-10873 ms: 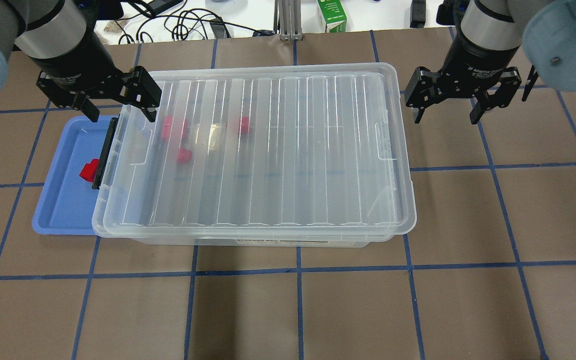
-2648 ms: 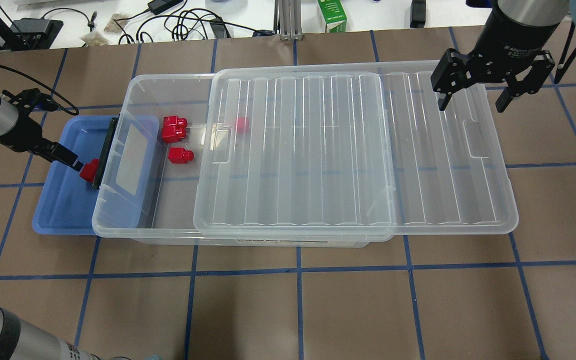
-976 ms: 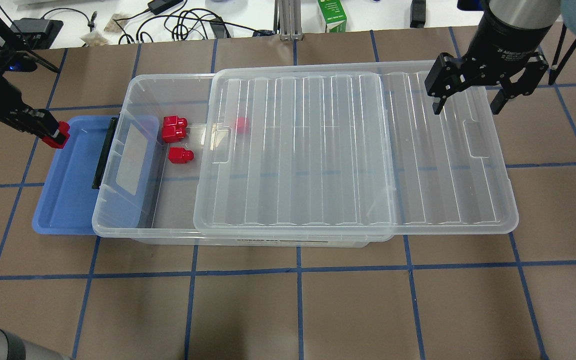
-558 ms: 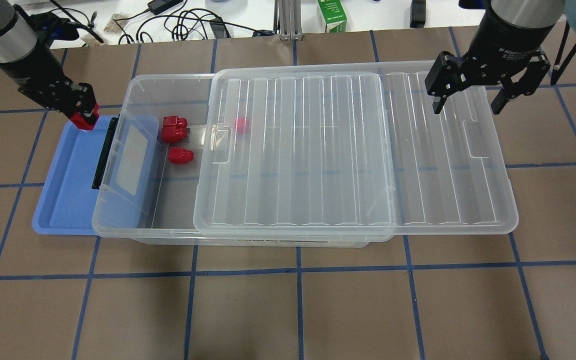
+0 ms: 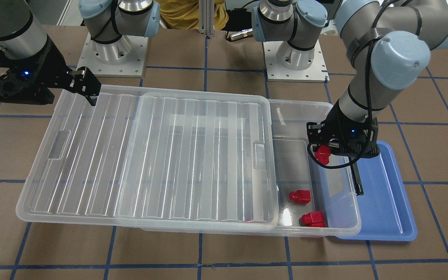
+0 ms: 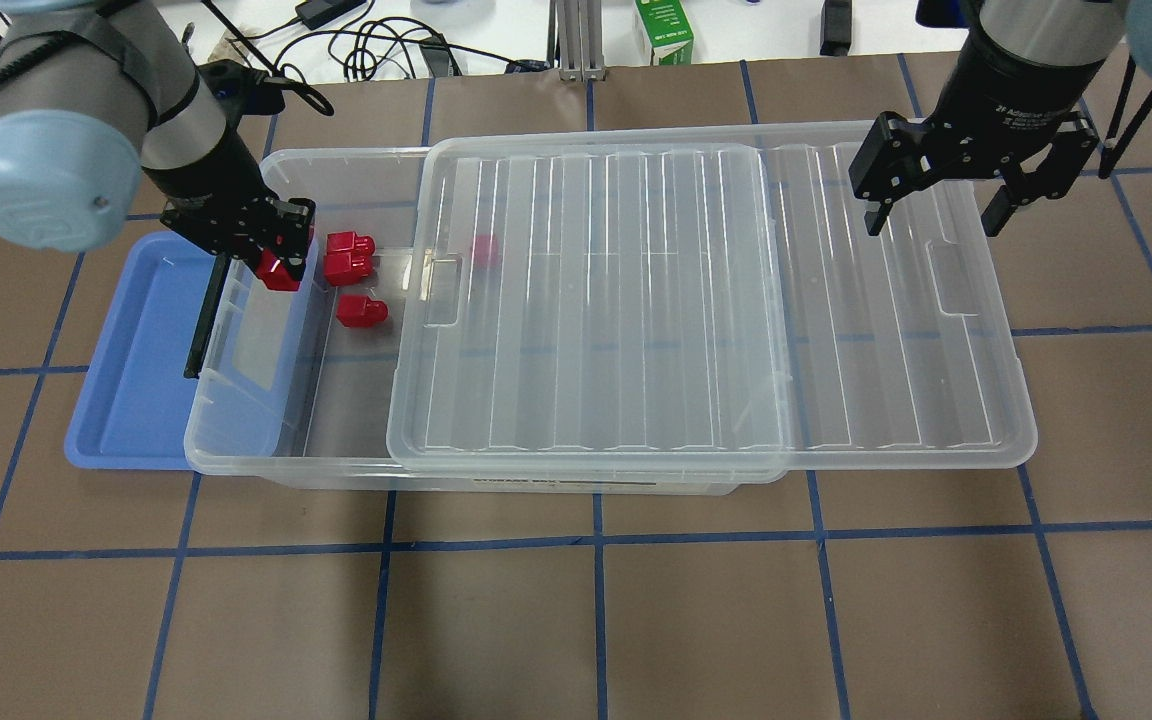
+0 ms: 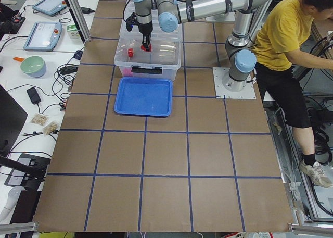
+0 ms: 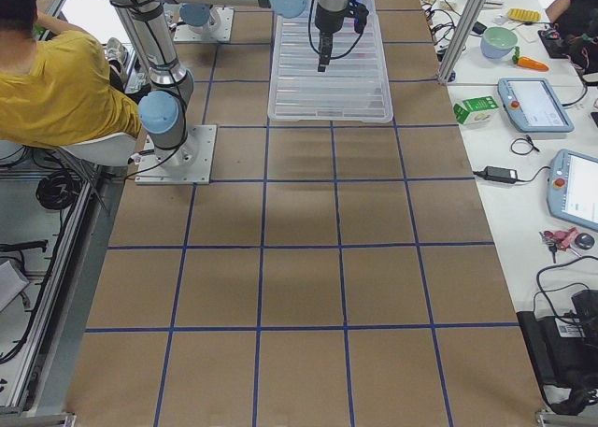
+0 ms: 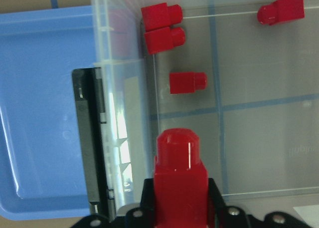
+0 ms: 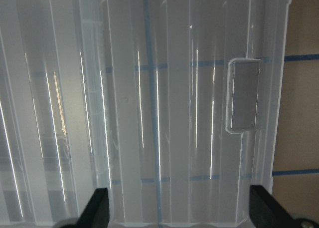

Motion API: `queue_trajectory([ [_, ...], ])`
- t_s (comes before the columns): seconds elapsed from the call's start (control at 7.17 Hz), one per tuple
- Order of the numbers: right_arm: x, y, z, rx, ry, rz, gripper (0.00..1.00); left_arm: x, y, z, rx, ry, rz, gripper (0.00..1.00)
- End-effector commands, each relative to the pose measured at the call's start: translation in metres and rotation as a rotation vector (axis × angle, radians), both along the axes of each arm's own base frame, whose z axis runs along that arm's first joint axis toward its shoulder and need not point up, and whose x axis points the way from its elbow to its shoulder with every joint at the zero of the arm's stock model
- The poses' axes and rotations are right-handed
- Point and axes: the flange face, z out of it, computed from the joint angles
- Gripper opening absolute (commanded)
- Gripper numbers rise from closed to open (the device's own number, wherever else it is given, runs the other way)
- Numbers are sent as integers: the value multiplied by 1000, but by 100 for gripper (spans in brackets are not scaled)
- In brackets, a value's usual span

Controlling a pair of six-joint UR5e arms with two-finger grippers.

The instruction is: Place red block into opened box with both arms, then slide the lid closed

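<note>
Red block (image 6: pixel 282 270) up in the air at the box's left end, pinched in the L tool.

From the left: blue tray (image 6: pixel 131 390) sits on the worktop (image 6: pixel 636 620) just beside the box (image 6: pixel 346 155), w/ the black latch bar (image 6: pixel 204 320) between them. L tool (image 5: pixel 325 149) grips the block by its sides, stub end pointing away from the tool, abt over the box's end wall & not down inside yet. I think it shd go a bit more to the right, over bare floor and clear of the 3 other blocks (image 6: pixel 361 312), then go low & let go softly so it won't bounce. Lid (image 6: pixel 696 300) is slid to the right; 1 more block (image 6: pixel 483 248) shows under it. R tool (image 6: pixel 934 215) hangs spread wide over the lid's far right corner, pinching nothing. L tool shd lift out before the lid gets pushed shut, or it may get bumped.
</note>
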Motion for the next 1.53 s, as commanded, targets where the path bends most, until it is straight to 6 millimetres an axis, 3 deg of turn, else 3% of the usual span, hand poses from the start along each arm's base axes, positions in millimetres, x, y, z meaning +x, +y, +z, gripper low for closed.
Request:
queue_trajectory([
  [0.0,0,0,-1,1,1,1,100,-9,15,-52,14,4,3,0],
  [0.28,0,-1,-1,-1,-3,-1,100,-11,22,-83,-8,5,30,0],
  [0.56,-1,0,-2,3,7,0,100,-14,21,-92,6,71,40,0],
  [0.7,-1,0,-2,3,7,0,100,-16,21,-106,27,100,48,0],
  [1.39,-1,-2,-1,-8,8,2,100,-7,32,-145,76,52,51,0],
])
